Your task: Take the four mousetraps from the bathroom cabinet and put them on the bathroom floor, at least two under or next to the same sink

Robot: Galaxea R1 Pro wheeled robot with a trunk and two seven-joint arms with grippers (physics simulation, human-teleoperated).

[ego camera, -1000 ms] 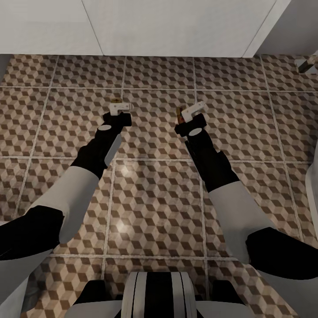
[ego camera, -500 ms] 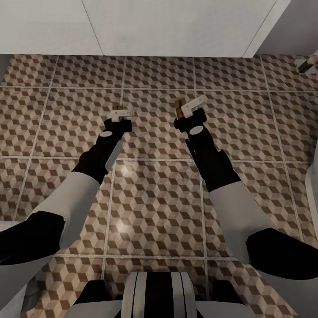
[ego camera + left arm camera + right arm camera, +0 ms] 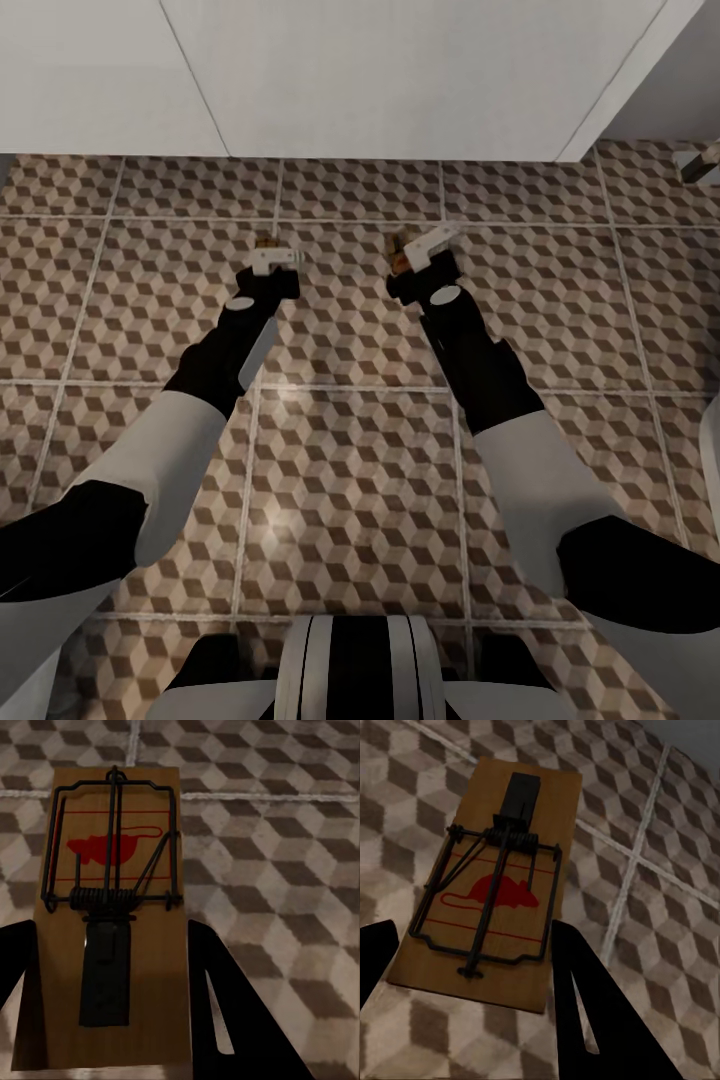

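Note:
Two mousetraps show, each a small wooden plate with black wire and a red mouse print. My left gripper (image 3: pixel 272 255) is shut on one mousetrap (image 3: pixel 266 241), which lies between its black fingers (image 3: pixel 225 1005) in the left wrist view (image 3: pixel 112 907). My right gripper (image 3: pixel 425 245) is shut on the other mousetrap (image 3: pixel 399 252), tilted and gripped at its end (image 3: pixel 495 900). Both hang low over the bathroom floor (image 3: pixel 350 450) of cube-pattern tiles. The cabinet is out of view. I cannot make out a sink.
A white wall or panel (image 3: pixel 400 70) meets the tiles just beyond the grippers. A white rounded edge (image 3: pixel 712 440) stands at the right, and a small metal piece (image 3: pixel 700 160) at the far right. My trunk (image 3: pixel 350 670) is at the near edge.
The whole picture has shifted, so the camera moved: the wall's foot now sits lower in view. The left gripper has hardly moved sideways in view. Both grippers still hold their mousetraps.

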